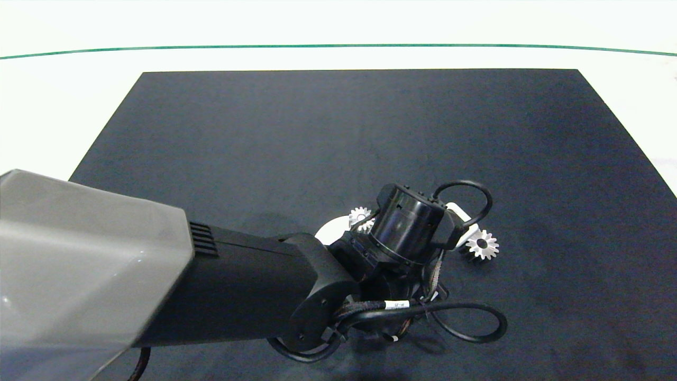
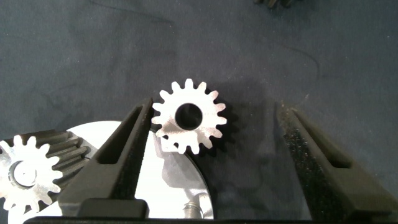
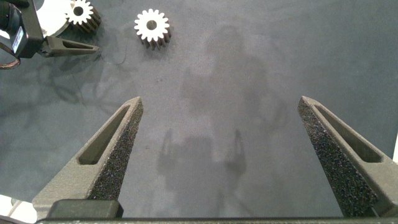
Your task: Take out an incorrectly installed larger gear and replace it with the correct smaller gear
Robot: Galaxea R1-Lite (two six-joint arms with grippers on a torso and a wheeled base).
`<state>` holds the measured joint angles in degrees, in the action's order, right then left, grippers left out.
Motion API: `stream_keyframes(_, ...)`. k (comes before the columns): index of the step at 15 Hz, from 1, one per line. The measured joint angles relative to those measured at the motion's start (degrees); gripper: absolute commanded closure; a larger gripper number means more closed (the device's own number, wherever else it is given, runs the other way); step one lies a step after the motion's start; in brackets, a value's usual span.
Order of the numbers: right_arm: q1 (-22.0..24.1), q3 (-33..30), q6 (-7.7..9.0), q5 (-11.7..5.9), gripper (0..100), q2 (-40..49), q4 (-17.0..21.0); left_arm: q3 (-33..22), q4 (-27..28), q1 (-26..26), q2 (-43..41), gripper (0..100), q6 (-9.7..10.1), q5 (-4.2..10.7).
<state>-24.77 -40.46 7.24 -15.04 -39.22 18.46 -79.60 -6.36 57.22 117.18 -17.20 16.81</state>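
Observation:
The smaller gear (image 2: 188,116), silver with blunt teeth and a dark bore, sits at the edge of the white plate (image 2: 180,180). It lies between the fingers of my left gripper (image 2: 216,107), close to one finger. This gripper is open and does not clamp it. In the head view the left wrist (image 1: 407,227) hides that gear. The larger gear (image 1: 482,245), star-toothed, lies on the mat just right of the wrist and also shows in the right wrist view (image 3: 152,26). My right gripper (image 3: 219,102) hangs open over bare mat.
Another silver gear (image 1: 361,217) stands on the white plate (image 1: 328,233), also in the left wrist view (image 2: 25,177). A dark mat (image 1: 338,137) covers the table. Black cables (image 1: 465,323) loop below the left wrist.

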Motion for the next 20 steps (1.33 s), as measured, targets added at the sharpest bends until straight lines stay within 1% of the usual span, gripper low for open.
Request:
stream_keyframes(2, 0.0, 0.0, -0.02, 0.0, 0, 0.1, 0.0, 0.1, 0.0, 0.0, 0.1, 29, -0.02, 0.02)
stream_keyframes(9, 0.0, 0.1, -0.09, 0.0, 0, 0.3, 0.0, 0.3, 0.1, 0.2, 0.1, 44, 0.0, 0.0)
stream_keyframes(11, 0.0, 0.4, -0.33, 0.0, 0, 0.4, 0.0, 0.0, 0.0, 0.2, 0.5, 47, 0.0, 0.0)
stream_keyframes(18, 0.0, 0.5, -0.38, 0.0, 0, 0.4, 0.0, -0.5, 0.0, 0.2, 1.3, 62, 0.0, -0.04)
stream_keyframes(20, 0.0, 0.5, -0.38, 0.0, 0, 0.4, 0.0, -0.5, 0.0, 0.2, 1.3, 65, 0.0, -0.04)
